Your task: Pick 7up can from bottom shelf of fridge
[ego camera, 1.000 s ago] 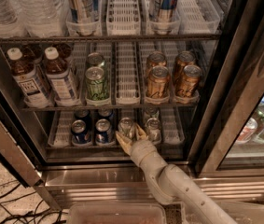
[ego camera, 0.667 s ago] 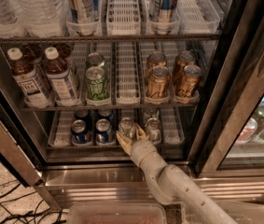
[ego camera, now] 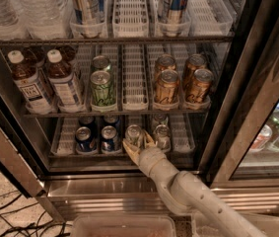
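Note:
The fridge stands open, with a black frame and a steel base panel. On its bottom shelf two silvery 7up cans stand side by side: one at the front middle and one just right of it. My gripper reaches in from the lower right on a pale grey arm. It sits at the base of the front middle 7up can and touches it. The can stands upright on the rack.
Dark blue cans stand just left of the gripper on the same shelf. The shelf above holds tea bottles, a green can and gold cans. A second fridge compartment with cans is at the right. Cables lie on the floor.

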Controlling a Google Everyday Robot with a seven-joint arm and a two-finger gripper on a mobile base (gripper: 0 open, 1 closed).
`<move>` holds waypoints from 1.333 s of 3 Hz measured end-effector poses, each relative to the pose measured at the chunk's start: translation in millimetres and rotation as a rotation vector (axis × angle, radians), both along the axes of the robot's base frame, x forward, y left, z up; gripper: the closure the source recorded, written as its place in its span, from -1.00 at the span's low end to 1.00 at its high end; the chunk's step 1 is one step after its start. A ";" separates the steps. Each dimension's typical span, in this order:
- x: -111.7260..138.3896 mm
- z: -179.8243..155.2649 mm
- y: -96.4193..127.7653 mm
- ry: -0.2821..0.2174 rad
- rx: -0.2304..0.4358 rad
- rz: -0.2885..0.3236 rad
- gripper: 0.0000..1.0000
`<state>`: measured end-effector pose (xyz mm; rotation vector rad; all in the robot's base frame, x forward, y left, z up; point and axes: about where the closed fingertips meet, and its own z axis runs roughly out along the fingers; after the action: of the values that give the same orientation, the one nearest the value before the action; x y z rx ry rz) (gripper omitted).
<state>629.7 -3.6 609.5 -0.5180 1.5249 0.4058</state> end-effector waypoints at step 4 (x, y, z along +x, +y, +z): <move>-74.8 81.3 16.2 0.042 -0.234 0.449 1.00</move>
<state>554.8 12.6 690.8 -1.0500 1.5006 0.5873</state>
